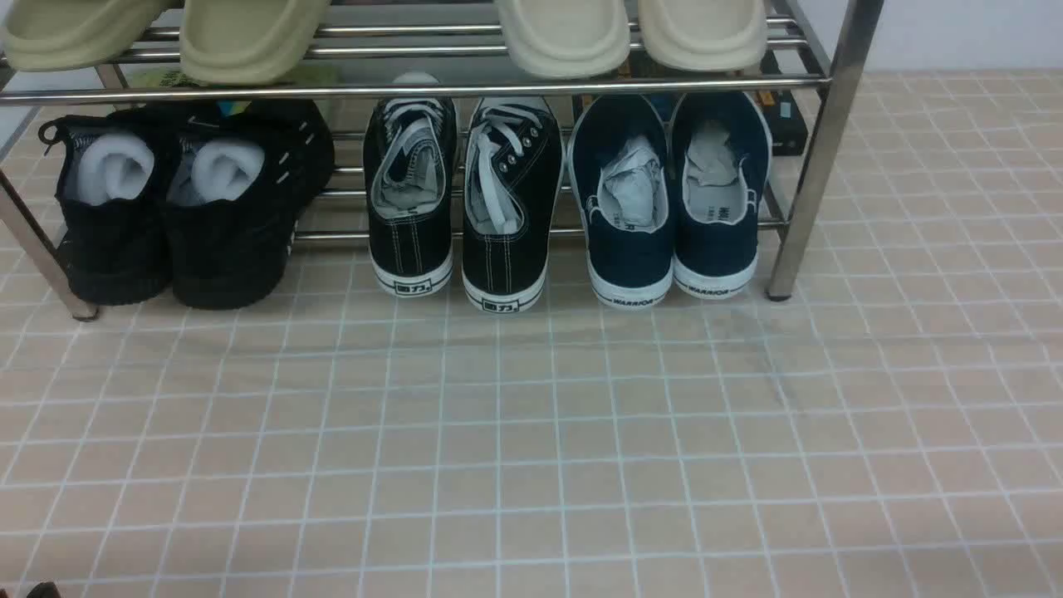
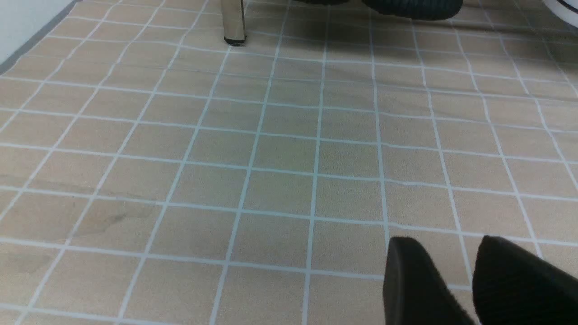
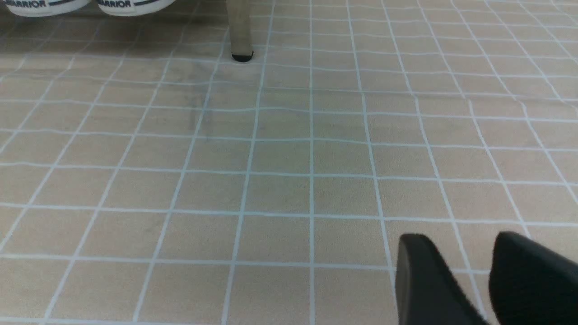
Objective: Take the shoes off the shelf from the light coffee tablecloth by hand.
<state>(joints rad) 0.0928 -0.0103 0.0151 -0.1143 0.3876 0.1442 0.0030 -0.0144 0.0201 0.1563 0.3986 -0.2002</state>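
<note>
Front view: the blue shoes [image 1: 631, 249] sit on the shelf [image 1: 818, 166], which stands on the tablecloth [image 1: 531, 432]. Only a bit of one claw shows.

Left wrist view: the left claw [image 2: 447, 243] is spread apart and holds nothing.

Right wrist view: the right claw [image 3: 460, 238] is spread apart too, with the shoes far ahead of it. No shoe is taken yet.

A plain, pale wall [image 1: 963, 33] stands at the back of the room. A grey strip [image 2: 38, 36] runs along its foot. Light falls evenly, leaving only soft, faint shadows.
</note>
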